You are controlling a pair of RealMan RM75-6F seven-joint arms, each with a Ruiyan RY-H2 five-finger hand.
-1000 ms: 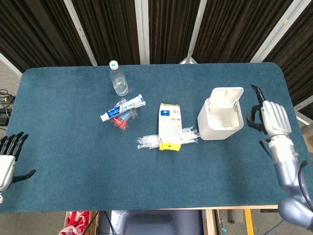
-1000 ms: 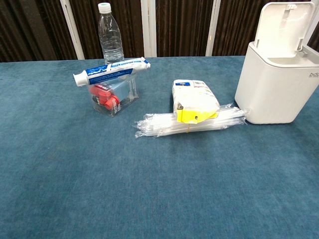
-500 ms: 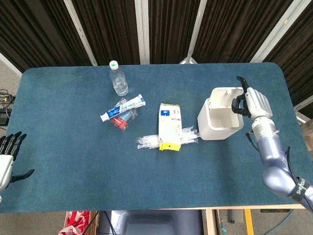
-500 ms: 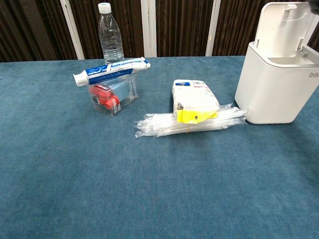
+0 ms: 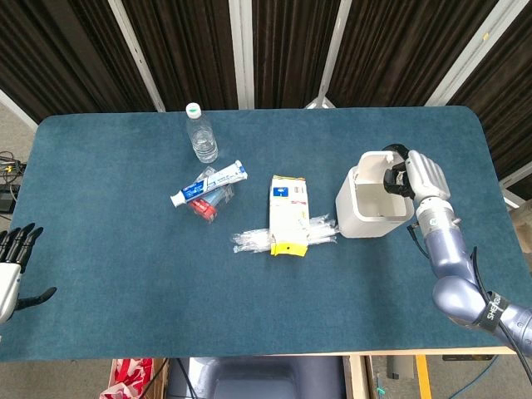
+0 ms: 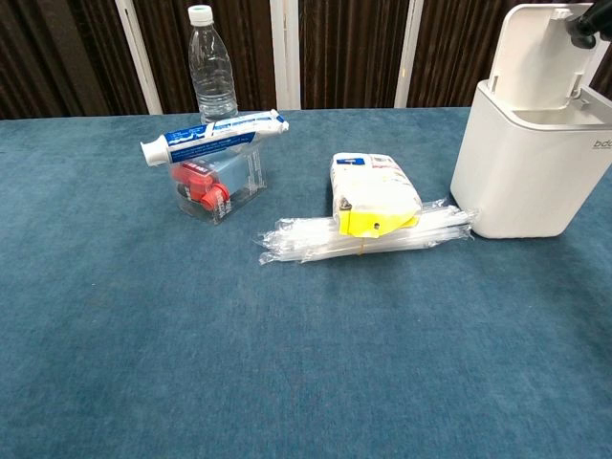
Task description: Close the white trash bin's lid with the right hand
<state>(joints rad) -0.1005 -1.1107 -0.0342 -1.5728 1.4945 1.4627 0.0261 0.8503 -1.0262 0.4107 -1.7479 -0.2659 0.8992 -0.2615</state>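
The white trash bin [image 5: 373,205] stands at the right side of the table [image 5: 125,266], just beside a yellow-and-white packet [image 5: 288,214], with its lid [image 6: 545,43] upright and open. The right hand [image 5: 413,176] sits at the lid's top edge, fingers curled over it and holding nothing, probably placed there to tip it forward and down. The left hand [image 5: 12,268] rests empty, fingers apart, at the table's far left, out of the way.

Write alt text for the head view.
A right robot hand reaches over the raised lid of a white trash bin on a blue table. Left of it lie a packet, toothpaste and a water bottle.
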